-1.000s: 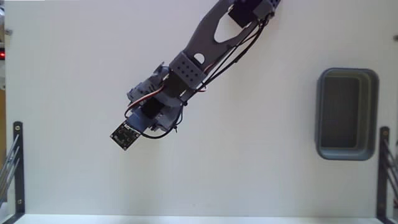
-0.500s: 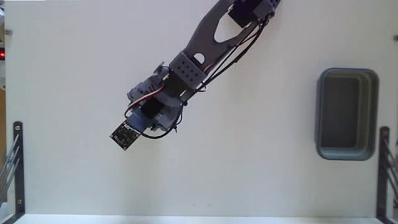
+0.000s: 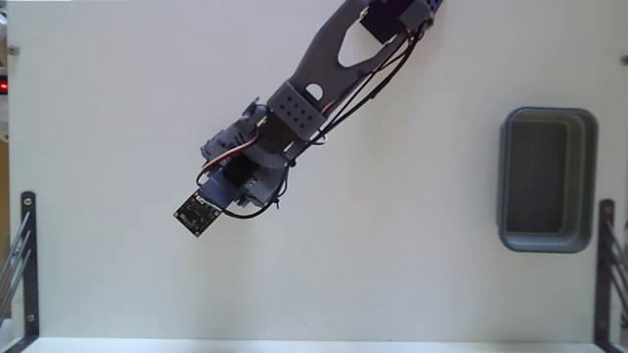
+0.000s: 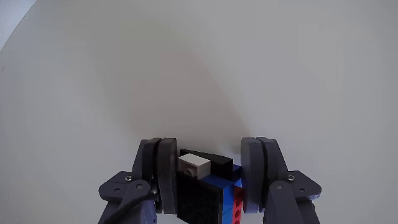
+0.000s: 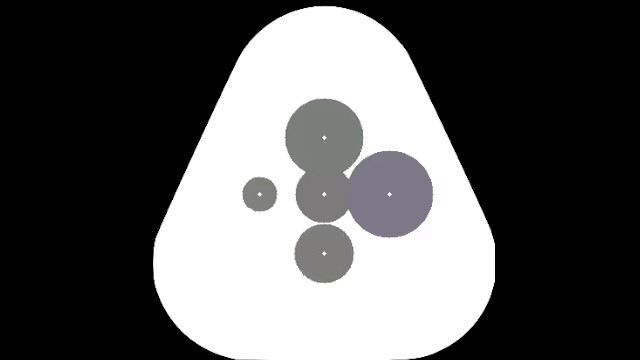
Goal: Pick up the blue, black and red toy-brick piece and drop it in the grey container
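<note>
The wrist view shows the toy-brick piece, a black block with a blue and a red brick on its right side and a small white stud on top. It sits between my two grey fingers, which press on its left and right sides. My gripper is shut on it, over the white table. In the fixed view the arm reaches down-left from the top and hides both brick piece and fingertips. The grey container stands far off at the right edge, with nothing in it.
A small dark circuit board with wires hangs at the arm's lower-left end in the fixed view. Black metal frames stand at the left edge and the right edge. Bare white table lies between the arm and the container.
</note>
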{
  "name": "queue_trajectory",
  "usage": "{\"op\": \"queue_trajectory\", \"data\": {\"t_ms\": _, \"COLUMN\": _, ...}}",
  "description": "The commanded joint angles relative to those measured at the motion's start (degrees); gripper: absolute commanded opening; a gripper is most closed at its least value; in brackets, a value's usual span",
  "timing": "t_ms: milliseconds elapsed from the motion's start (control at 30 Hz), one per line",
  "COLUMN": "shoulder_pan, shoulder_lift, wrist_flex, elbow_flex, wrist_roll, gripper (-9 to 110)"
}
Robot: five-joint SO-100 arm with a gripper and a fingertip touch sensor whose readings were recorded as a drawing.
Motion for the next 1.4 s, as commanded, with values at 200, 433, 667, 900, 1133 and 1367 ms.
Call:
{"op": "queue_trajectory", "data": {"t_ms": 200, "shoulder_pan": 1.05, "shoulder_lift": 1.78, "wrist_flex": -0.24, "elbow_flex": 0.08, "wrist_roll": 0.0, "gripper": 49}}
{"op": "queue_trajectory", "data": {"t_ms": 433, "shoulder_pan": 1.05, "shoulder_lift": 1.78, "wrist_flex": -0.24, "elbow_flex": 0.08, "wrist_roll": 0.0, "gripper": 49}}
{"op": "queue_trajectory", "data": {"t_ms": 667, "shoulder_pan": 1.05, "shoulder_lift": 1.78, "wrist_flex": -0.24, "elbow_flex": 0.08, "wrist_roll": 0.0, "gripper": 49}}
{"op": "queue_trajectory", "data": {"t_ms": 900, "shoulder_pan": 1.05, "shoulder_lift": 1.78, "wrist_flex": -0.24, "elbow_flex": 0.08, "wrist_roll": 0.0, "gripper": 49}}
{"op": "queue_trajectory", "data": {"t_ms": 1133, "shoulder_pan": 1.05, "shoulder_lift": 1.78, "wrist_flex": -0.24, "elbow_flex": 0.08, "wrist_roll": 0.0, "gripper": 49}}
{"op": "queue_trajectory", "data": {"t_ms": 1367, "shoulder_pan": 1.05, "shoulder_lift": 1.93, "wrist_flex": 0.61, "elbow_flex": -0.62, "wrist_roll": 0.0, "gripper": 49}}
